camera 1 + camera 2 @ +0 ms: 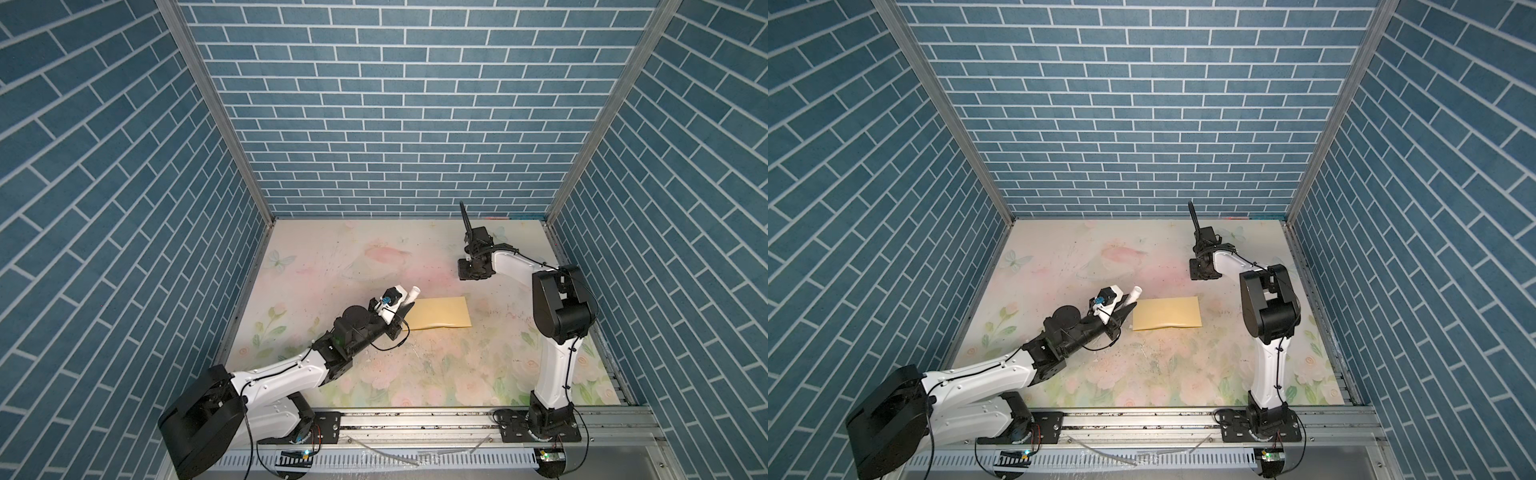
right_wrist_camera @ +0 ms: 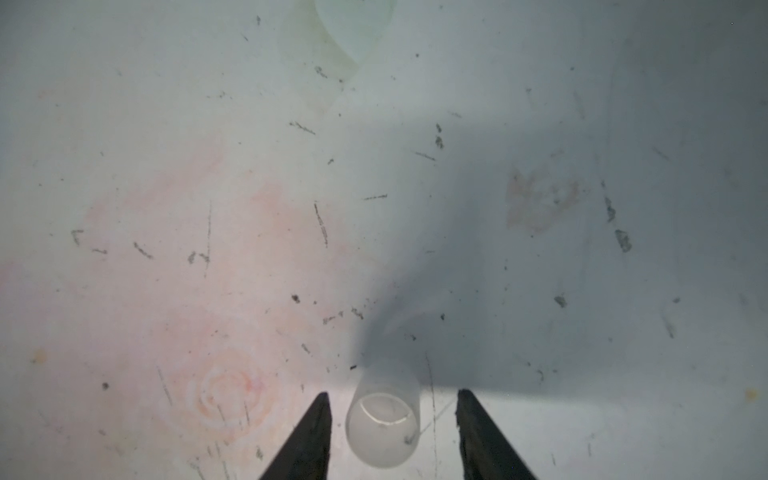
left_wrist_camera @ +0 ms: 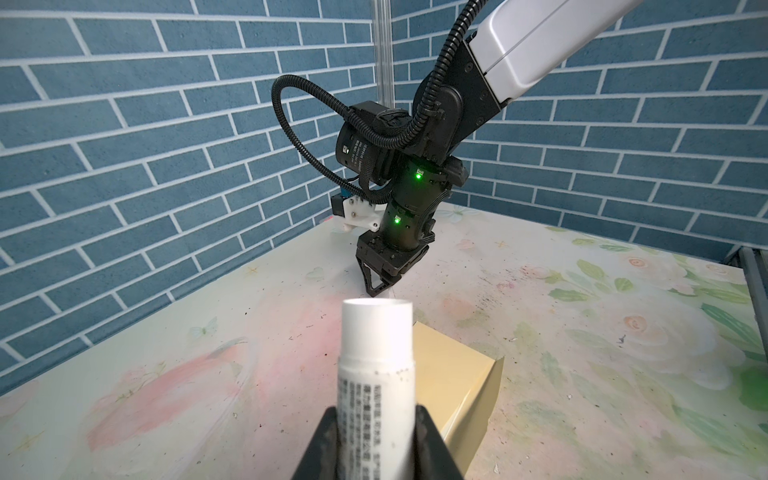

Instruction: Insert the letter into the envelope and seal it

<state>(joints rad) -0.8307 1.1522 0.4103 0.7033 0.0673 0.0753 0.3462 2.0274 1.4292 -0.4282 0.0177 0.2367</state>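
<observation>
The mustard-yellow envelope lies on the flowered table, mid-table in both top views. The letter is not in view. My left gripper hovers at the envelope's left end, shut on a white glue stick whose tip points up and away. My right gripper points down at the table behind the envelope, open. A small translucent cap rests on the table between its fingers, apart from both.
Blue brick-pattern walls close the table at the back and both sides. An aluminium rail with the arm bases runs along the front. A black cable loop sticks up over the right wrist.
</observation>
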